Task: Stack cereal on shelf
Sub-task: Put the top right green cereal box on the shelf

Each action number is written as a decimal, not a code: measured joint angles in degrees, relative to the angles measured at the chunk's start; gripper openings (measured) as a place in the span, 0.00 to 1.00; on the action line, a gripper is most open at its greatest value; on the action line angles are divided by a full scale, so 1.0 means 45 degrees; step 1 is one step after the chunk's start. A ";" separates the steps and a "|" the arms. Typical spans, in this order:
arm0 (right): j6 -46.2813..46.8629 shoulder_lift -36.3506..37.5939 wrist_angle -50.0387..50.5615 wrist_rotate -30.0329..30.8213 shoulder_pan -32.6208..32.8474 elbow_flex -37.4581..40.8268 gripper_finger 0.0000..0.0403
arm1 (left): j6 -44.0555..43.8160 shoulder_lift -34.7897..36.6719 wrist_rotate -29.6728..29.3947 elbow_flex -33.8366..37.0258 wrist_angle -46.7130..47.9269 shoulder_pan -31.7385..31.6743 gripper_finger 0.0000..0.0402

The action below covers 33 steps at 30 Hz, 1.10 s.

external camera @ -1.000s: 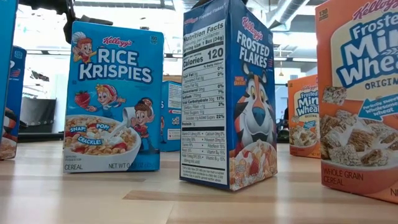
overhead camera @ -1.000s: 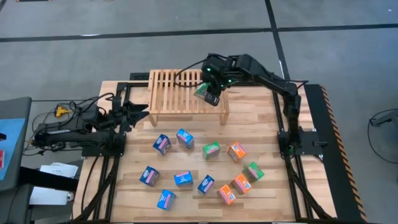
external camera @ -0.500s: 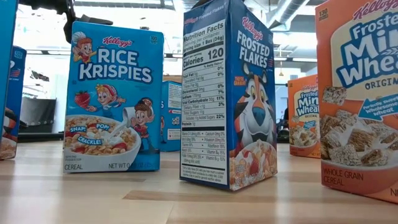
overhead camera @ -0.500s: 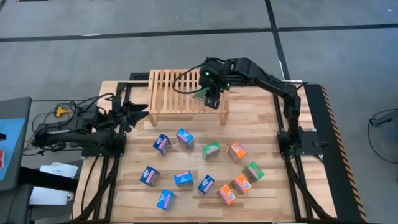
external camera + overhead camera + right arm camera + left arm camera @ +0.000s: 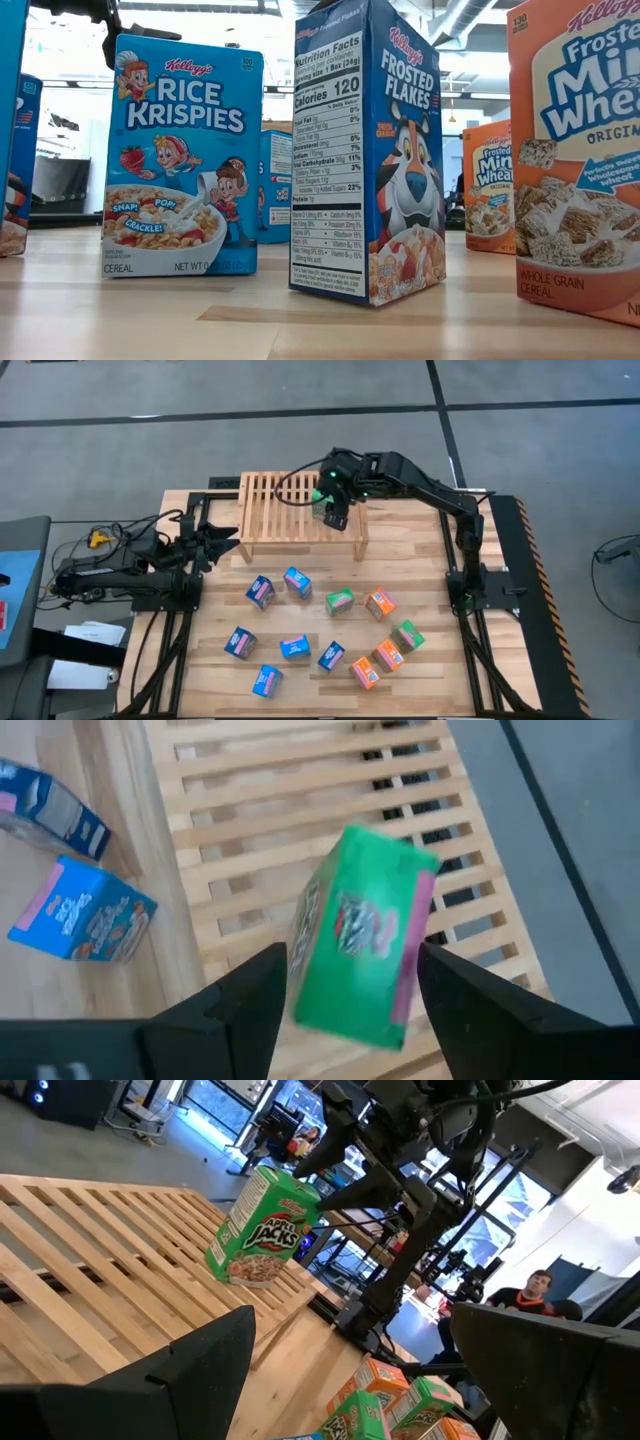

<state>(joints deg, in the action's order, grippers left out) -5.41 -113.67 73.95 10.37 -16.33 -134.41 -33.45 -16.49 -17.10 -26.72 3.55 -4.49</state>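
Green cardboard is what I am handling — the Apple Jacks box sits tilted over the right end of the shelf, one lower corner seemingly touching the slats. My right hand has its fingers on either side of the box, and in the wrist view I see slim gaps at both faces, so I read them as apart and letting go rather than clamped. My left hand waits wide apart at the left of the surface, pointed at the shelf.

I judge the box light and stiff enough along its edges, but the broad faces are thin card and will dent under a hard squeeze. The printed coat looks slick. Best hold, I think, is across the two narrow sides, near the middle of its height. Being tall and light it may topple on the gapped slats — it wants a flat, square set-down. The other boxes stand scattered on the surface, well apart from the shelf.
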 joint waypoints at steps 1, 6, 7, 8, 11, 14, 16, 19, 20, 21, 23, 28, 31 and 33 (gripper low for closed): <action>0.0001 0.0000 -0.0156 0.0000 -0.0020 0.0000 0.64 | 0.0000 0.0000 0.0000 0.0000 0.0000 0.0000 0.81; -0.0009 0.0000 -0.0397 0.0000 -0.0055 0.0000 0.67 | 0.0005 0.0000 0.0033 0.0000 0.0003 0.0000 0.81; -0.0008 0.0000 -0.0419 0.0000 -0.0043 0.0000 0.67 | 0.0005 0.0000 0.0034 0.0000 0.0005 0.0000 0.81; 0.0003 0.0000 -0.0440 0.0000 -0.0028 0.0000 0.67 | 0.0007 0.0000 0.0027 0.0000 0.0005 0.0000 0.81; 0.0372 0.0116 -0.0547 0.0000 0.0032 0.0005 0.67 | 0.0194 -0.0005 -0.0010 0.0000 0.0005 0.0000 0.81; 0.0766 0.0486 -0.0615 0.0016 0.0141 0.0005 0.67 | 0.0198 -0.0009 -0.0006 0.0000 -0.0004 0.0000 0.81; 0.1143 0.0753 -0.0597 0.0019 0.0188 0.0000 0.67 | 0.0200 -0.0159 0.0035 0.0000 -0.0118 0.0000 0.81; 0.1720 0.1112 -0.0355 0.0024 0.0272 0.0000 0.67 | 0.0464 -0.0667 0.0090 -0.0005 -0.0549 0.0000 0.81; 0.1954 0.1236 -0.0207 0.0024 0.0292 0.0000 0.67 | 0.0638 -0.0927 0.0172 -0.0005 -0.0838 0.0000 0.81; 0.2271 0.1360 -0.0021 0.0029 0.0290 0.0000 0.67 | 0.0768 -0.1240 0.0332 -0.0005 -0.1136 0.0000 0.81; 0.2940 0.1589 0.0411 0.0040 0.0328 0.0000 0.67 | 0.0908 -0.1840 0.0439 -0.0005 -0.1890 -0.0001 0.81; 0.3238 0.2048 0.0776 0.1563 0.0964 0.0010 0.67 | 0.1480 -0.2949 0.1734 -0.0434 -0.2918 -0.0373 0.81; 0.3848 0.2491 0.0961 0.2437 0.1325 0.0345 0.67 | 0.1907 -0.3204 0.2586 -0.1145 -0.2682 -0.0907 0.81; 0.4209 0.2884 0.0644 0.2795 0.1586 0.1213 0.67 | 0.2113 -0.3201 0.3171 -0.1624 -0.2334 -0.1331 0.81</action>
<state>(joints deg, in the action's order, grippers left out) 13.53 -100.69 76.85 22.95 -9.20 -128.95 -23.95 -30.89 -2.84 -34.03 -6.95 -10.48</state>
